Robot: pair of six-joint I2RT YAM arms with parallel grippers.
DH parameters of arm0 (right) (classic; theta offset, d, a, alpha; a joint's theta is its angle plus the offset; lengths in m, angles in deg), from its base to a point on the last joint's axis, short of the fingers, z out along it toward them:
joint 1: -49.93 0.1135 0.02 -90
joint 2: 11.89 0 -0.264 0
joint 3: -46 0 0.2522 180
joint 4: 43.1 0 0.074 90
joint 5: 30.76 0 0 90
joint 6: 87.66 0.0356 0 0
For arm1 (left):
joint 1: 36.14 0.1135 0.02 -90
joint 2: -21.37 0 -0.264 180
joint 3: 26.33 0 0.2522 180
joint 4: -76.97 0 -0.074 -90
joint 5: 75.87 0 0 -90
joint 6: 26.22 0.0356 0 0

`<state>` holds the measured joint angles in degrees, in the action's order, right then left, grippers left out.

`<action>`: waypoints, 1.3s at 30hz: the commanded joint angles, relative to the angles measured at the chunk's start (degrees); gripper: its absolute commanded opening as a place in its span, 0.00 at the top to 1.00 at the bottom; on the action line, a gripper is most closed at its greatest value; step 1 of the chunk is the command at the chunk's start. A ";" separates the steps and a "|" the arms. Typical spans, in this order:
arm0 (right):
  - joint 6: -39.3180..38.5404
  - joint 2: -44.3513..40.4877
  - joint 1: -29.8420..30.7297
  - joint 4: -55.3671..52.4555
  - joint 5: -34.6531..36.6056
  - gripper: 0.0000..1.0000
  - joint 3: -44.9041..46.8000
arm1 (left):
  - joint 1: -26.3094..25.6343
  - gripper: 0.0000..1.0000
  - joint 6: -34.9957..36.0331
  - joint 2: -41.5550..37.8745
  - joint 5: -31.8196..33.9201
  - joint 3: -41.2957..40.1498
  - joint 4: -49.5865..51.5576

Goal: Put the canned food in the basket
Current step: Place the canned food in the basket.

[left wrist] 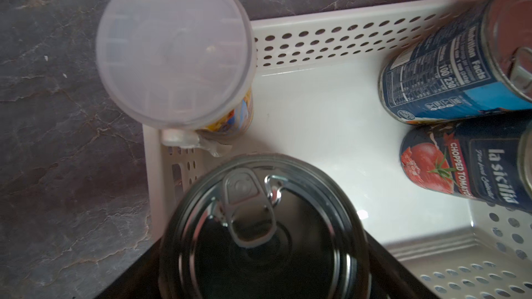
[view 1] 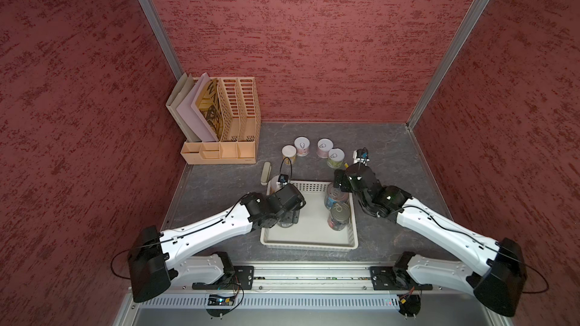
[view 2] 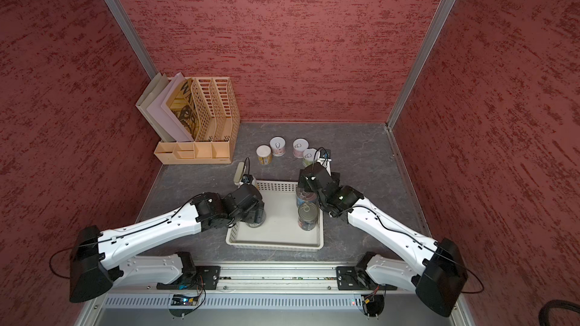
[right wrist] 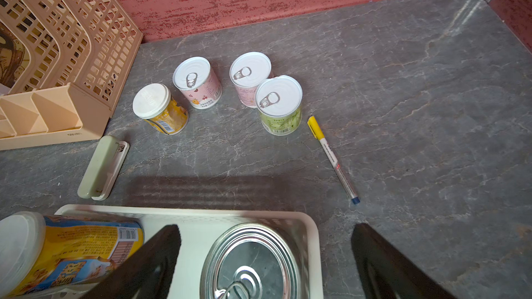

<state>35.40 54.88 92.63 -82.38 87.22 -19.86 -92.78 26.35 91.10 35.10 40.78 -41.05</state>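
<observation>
Cans: eight in all. Four on table (right wrist: 403,81): yellow can with white cap (right wrist: 151,100), pink can (right wrist: 192,73), second pink can (right wrist: 250,68), green can (right wrist: 278,96). Four in basket (view 1: 309,236): yellow can with clear cap (left wrist: 175,50), metal-top can (left wrist: 259,225), blue nutrition-label can (left wrist: 449,79), tomato can (left wrist: 466,168). White pull-tab lids: three. Bare metal tops: three. Plastic caps: two. Basket: one. File rack (view 1: 233,111): one. Boards (view 1: 191,111) standing in rack: four, as far as visible. Pen (right wrist: 334,158): one. Stapler-like bar (right wrist: 103,168): one.

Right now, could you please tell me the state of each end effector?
Left end effector: closed on a metal-top can.
Right end effector: open, holding nothing.
</observation>
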 commanded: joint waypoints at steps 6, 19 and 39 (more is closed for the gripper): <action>0.16 0.74 -0.42 0.80 -1.20 0.02 -0.57 | 0.95 0.46 0.67 2.20 8.23 0.45 -4.06; 0.08 1.35 -0.47 0.76 -1.69 0.02 -0.84 | 4.51 0.42 -1.11 4.62 7.37 -0.29 -3.22; 0.08 1.84 -0.42 0.81 -2.02 0.02 -0.90 | 4.74 0.00 -2.52 4.67 7.92 0.25 -1.16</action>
<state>35.40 56.28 92.63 -82.38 85.32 -19.86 -88.71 24.58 97.09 39.10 40.23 -43.28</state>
